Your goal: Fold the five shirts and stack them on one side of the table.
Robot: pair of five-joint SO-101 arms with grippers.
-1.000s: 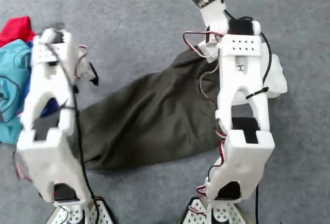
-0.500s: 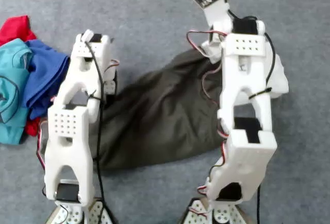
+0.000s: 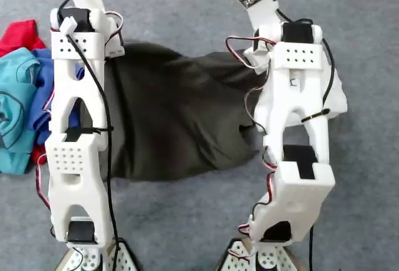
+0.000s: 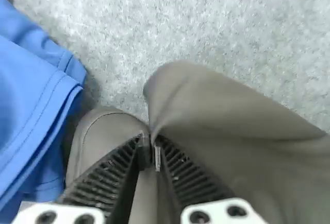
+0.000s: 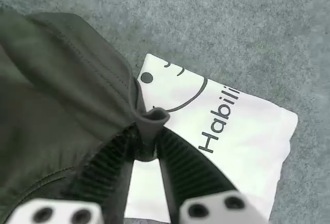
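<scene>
A dark olive shirt [image 3: 174, 115] lies spread across the middle of the grey table between the two arms. My left gripper [image 4: 152, 144] is shut on a fold of the olive shirt [image 4: 216, 126] at its far left corner, close to a blue shirt [image 4: 31, 110]. My right gripper [image 5: 147, 131] is shut on a bunched edge of the olive shirt [image 5: 56, 95] at its far right corner, just above a folded white shirt [image 5: 227, 131]. In the high view the left arm [image 3: 78, 103] and the right arm [image 3: 296, 96] both stretch to the far side.
A heap of teal, blue and red shirts [image 3: 22, 103] lies at the table's left edge. The folded white shirt [image 3: 336, 96] lies at the right, partly under the right arm. Bare grey table [image 3: 187, 15] shows beyond the olive shirt and along the front.
The left arm swung from the left pile, took hold of the olive shirt's left end and carried it to the far side. The right arm barely moved.
</scene>
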